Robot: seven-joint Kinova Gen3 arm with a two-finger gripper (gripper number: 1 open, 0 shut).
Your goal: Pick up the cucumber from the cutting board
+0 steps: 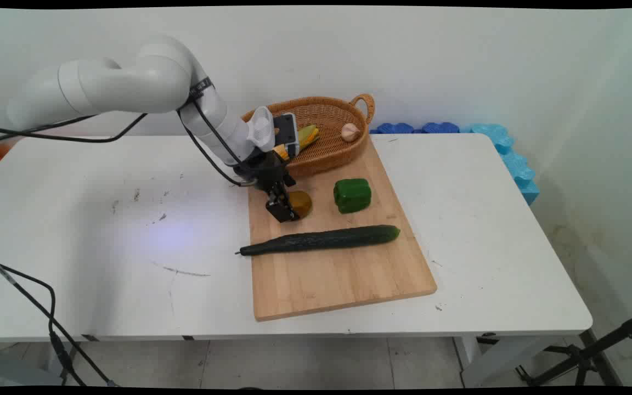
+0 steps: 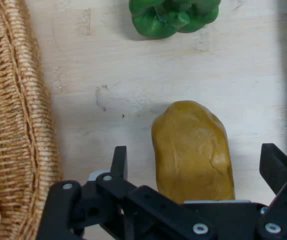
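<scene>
A brown potato [image 2: 193,152] lies on the wooden cutting board [image 1: 343,274], and it shows beside the hand in the main view as the potato [image 1: 302,203]. My gripper [image 2: 197,167] is low over it and open, one finger on each side of the potato, neither visibly touching it. The gripper [image 1: 283,211] sits at the board's left part. A green bell pepper [image 1: 352,195] stands just right of the potato, the same pepper [image 2: 173,15] at the top of the hand view. A long dark cucumber [image 1: 321,240] lies across the board in front.
A wicker basket [image 1: 324,112] stands at the board's far end, holding a corn cob [image 1: 306,136] and a garlic bulb [image 1: 350,131]; its wall [image 2: 13,120] fills the hand view's left. Blue foam blocks [image 1: 491,137] line the table's back right.
</scene>
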